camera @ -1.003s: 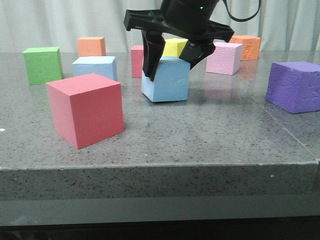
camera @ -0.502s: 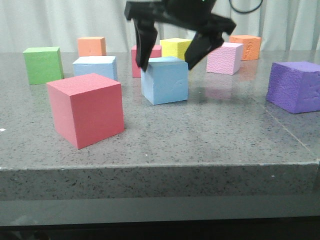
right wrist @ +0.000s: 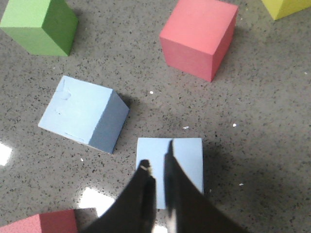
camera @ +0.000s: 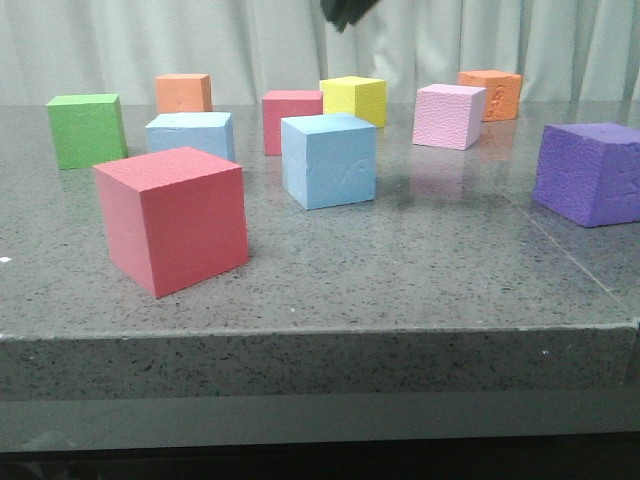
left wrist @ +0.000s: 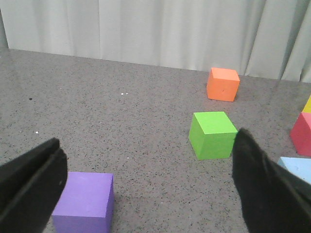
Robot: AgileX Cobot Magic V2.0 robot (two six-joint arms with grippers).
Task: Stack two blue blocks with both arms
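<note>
Pale curtains hang behind a speckled grey stone tabletop where two light sky-blue foam cubes sit apart, unstacked: the left cube behind the big red foam cube, the right cube mid-table. Both look light, soft and dentable, with no long axis, flat faces squarely up, best pinched across opposite side faces. The left gripper is spread wide and empty, and the right gripper is nearly closed, empty, above the right cube.

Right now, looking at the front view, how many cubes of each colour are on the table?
Blue: 2
Red: 2
Orange: 2
Green: 1
Yellow: 1
Pink: 1
Purple: 1
Total: 10
</note>
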